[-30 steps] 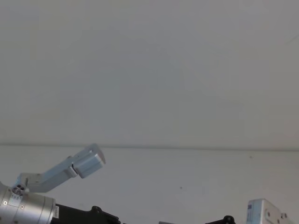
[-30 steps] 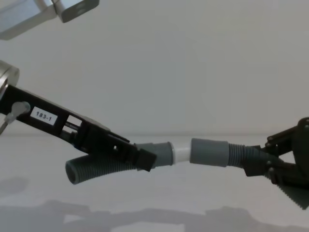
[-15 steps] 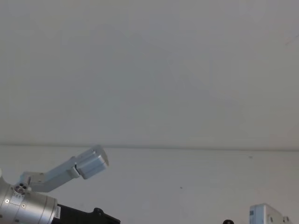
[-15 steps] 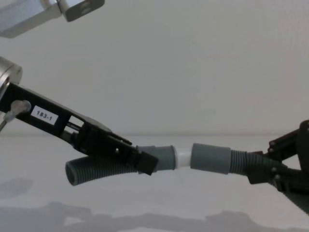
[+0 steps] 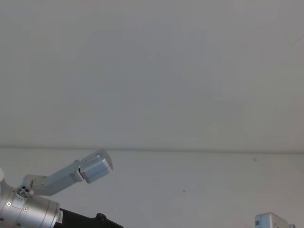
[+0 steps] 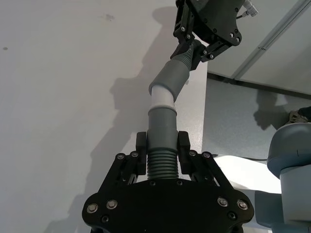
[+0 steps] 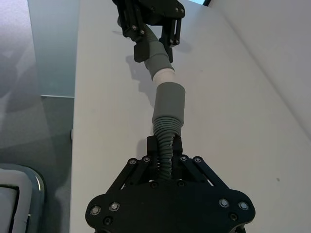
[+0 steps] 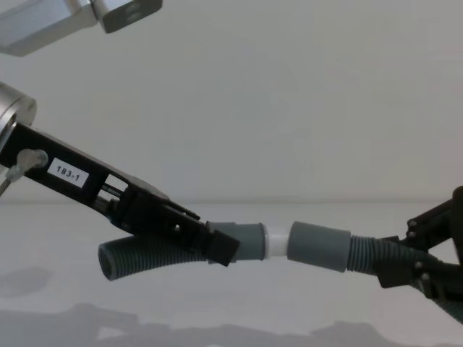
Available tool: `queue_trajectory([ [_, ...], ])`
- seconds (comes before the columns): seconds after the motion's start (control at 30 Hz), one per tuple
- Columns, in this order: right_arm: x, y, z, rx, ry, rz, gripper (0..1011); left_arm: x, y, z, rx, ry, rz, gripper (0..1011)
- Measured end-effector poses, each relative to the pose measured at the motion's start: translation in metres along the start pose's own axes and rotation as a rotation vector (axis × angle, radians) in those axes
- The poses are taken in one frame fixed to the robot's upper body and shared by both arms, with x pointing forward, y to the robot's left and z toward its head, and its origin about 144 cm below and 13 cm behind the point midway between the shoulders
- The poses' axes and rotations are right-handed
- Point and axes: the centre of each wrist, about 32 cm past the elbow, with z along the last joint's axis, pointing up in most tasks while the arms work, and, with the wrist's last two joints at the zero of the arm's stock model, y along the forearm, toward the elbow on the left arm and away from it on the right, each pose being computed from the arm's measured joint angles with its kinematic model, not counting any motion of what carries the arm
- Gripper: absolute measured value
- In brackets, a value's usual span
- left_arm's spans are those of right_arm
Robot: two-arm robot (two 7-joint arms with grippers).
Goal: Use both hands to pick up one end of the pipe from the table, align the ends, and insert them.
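Both pipe pieces hang just above the white table (image 8: 239,318). My left gripper (image 8: 217,244), labelled "183-1", is shut on the left ribbed hose (image 8: 137,258) just behind its grey cuff (image 8: 247,240). That cuff's white tip (image 8: 277,242) meets the mouth of the other cuff (image 8: 318,246). My right gripper (image 8: 402,269) is shut on the right ribbed hose (image 8: 367,254). The left wrist view has the left gripper (image 6: 162,148) around the hose, with the white tip (image 6: 161,97) at a slight angle to the far cuff (image 6: 173,77). In the right wrist view the right gripper (image 7: 164,145) holds the hose behind its cuff (image 7: 169,104).
A plain pale wall stands behind the table. The table's edge and grey floor (image 6: 243,116) lie beyond the right gripper (image 6: 200,46) in the left wrist view. A silver bracket of the left arm (image 5: 90,168) sticks up at the head view's lower left.
Both grippers and the joined hoses have drifted slightly right and down. The right arm's parts have sunk toward the head view's bottom edge. Both grips are unchanged.
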Motion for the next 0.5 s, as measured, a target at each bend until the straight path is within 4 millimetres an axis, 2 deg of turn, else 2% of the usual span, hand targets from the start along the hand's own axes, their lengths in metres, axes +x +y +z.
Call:
queue_trajectory([
  [0.5,0.0007,-0.0010,0.0004,-0.002,-0.007,0.017,134,-0.0003,-0.0003,0.0013,0.004,0.000,-0.005,339],
])
